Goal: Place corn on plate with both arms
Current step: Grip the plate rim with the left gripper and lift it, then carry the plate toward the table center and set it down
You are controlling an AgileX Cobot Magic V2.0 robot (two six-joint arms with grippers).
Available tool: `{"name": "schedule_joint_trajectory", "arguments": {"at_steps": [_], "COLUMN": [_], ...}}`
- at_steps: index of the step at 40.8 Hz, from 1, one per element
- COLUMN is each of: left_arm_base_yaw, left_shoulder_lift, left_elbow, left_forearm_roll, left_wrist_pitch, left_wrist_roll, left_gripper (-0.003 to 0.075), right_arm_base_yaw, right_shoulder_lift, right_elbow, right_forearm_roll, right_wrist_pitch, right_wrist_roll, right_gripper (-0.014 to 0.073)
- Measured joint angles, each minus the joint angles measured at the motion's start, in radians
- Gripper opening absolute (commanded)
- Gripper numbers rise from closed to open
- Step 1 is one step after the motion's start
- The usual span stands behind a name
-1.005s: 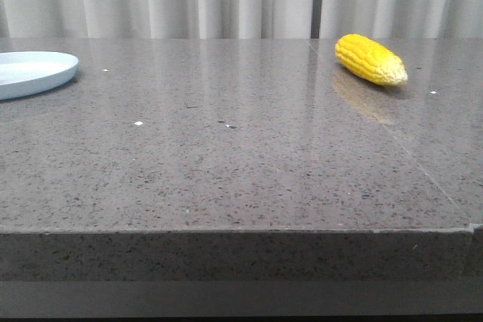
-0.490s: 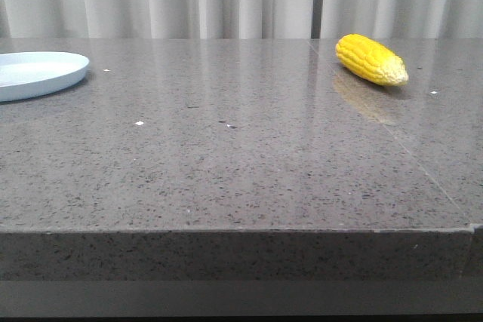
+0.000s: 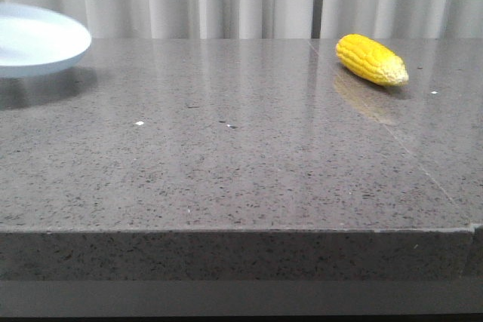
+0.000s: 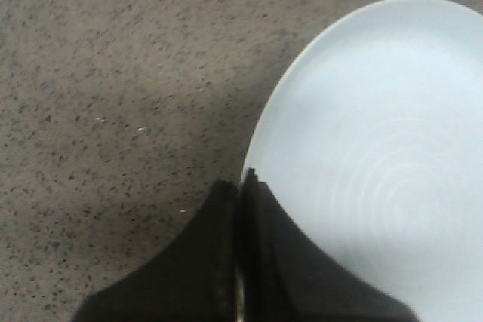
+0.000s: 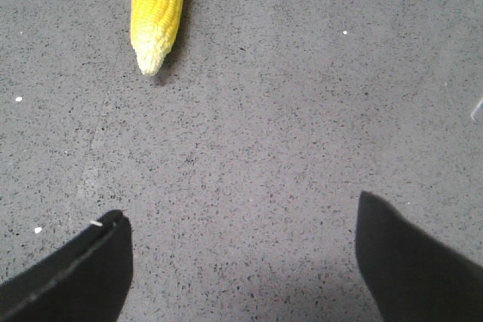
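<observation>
On the grey speckled table [image 3: 241, 156], front view, the corn [image 3: 371, 59] lies on its side at the far right, paler tapered tip toward the right. The plate [image 3: 38, 39] sits at the far left edge of the view, raised clear of the surface with its shadow cast on the table below it. Corn and plate are well apart. No gripper shows in this view.

Left wrist view: the left gripper [image 4: 240, 209] is closed on the plate [image 4: 377, 148] at its rim, one finger above the rim and one below, with no visible gap between them. The plate looks rigid, smooth and probably slippery; a thin-rim pinch is judged prone to tilting, so level carriage is advised.

Right wrist view: the right gripper [image 5: 241, 262] stands wide apart and holds nothing, with bare table between its fingers [image 5: 75, 273]. The corn [image 5: 158, 5] lies ahead of the gripper, well apart from it, tip pointing toward the fingers. The cob is judged light, firm and liable to roll; its kerneled surface should give grip. Recommended hold: across the thick mid-body, not the tapered tip.
</observation>
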Motion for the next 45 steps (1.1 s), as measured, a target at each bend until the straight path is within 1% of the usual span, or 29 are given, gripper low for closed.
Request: {"name": "schedule_joint_trajectory", "arguments": {"at_steps": [5,10,23,29,35,45], "left_arm_base_yaw": [-0.05,-0.121,-0.322,-0.395,-0.443,-0.478], "left_shoulder_lift": [-0.029,-0.033,-0.016,0.019,0.065,0.139], "left_elbow": [-0.036,-0.077,-0.088,-0.088,-0.088,-0.088], "left_forearm_roll": [-0.006,-0.022,-0.119,-0.135,-0.139,-0.141], "left_wrist_pitch": [0.052,0.098,0.105,0.105,0.105,0.101], "left_wrist_roll": [0.002,0.002,0.002,0.002,0.002,0.002], "left_gripper": [-0.002,-0.002,-0.002,-0.002,-0.002,-0.002], "right_arm_base_yaw": [0.0,0.0,0.0,0.0,0.0,0.0], "right_shoulder_lift": [0.0,0.0,0.0,0.0,0.0,0.0], "right_elbow": [0.0,0.0,0.0,0.0,0.0,0.0], "right_forearm_roll": [0.0,0.0,0.0,0.0,0.0,0.0], "right_wrist_pitch": [0.002,0.002,0.002,0.002,0.002,0.002], "right_wrist_roll": [0.0,0.0,0.0,0.0,0.0,0.0], "right_gripper": [0.0625,0.0625,0.0625,0.0625,0.0625,0.0625]}}
